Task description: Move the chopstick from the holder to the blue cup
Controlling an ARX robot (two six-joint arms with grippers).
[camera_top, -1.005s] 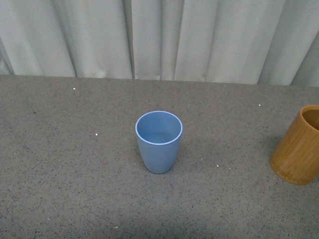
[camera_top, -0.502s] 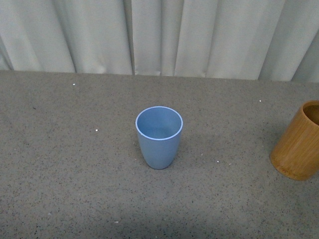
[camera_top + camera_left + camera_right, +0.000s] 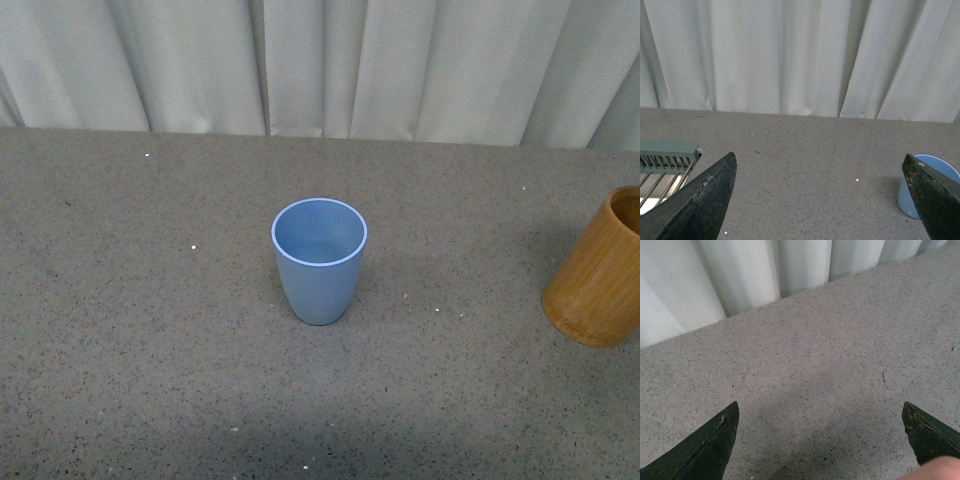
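The blue cup [image 3: 319, 262] stands upright and empty in the middle of the grey speckled table. The orange-brown holder [image 3: 600, 272] stands at the right edge of the front view, partly cut off. The chopstick is out of view. Neither arm shows in the front view. My left gripper [image 3: 819, 159] is open over bare table, and the blue cup [image 3: 905, 196] peeks out from behind one of its fingers [image 3: 935, 200]. My right gripper [image 3: 820, 407] is also open, with nothing but table between its fingers.
White curtains [image 3: 320, 60] hang along the table's far edge. A pale green slatted rack [image 3: 667, 152] shows in the left wrist view. A blurred salmon-coloured patch [image 3: 936, 471] sits at the edge of the right wrist view; I cannot tell what it is.
In the front view the whole scene has slid upward: cup, holder and curtain edge all sit higher in the picture. Cup and holder keep their places on the table.
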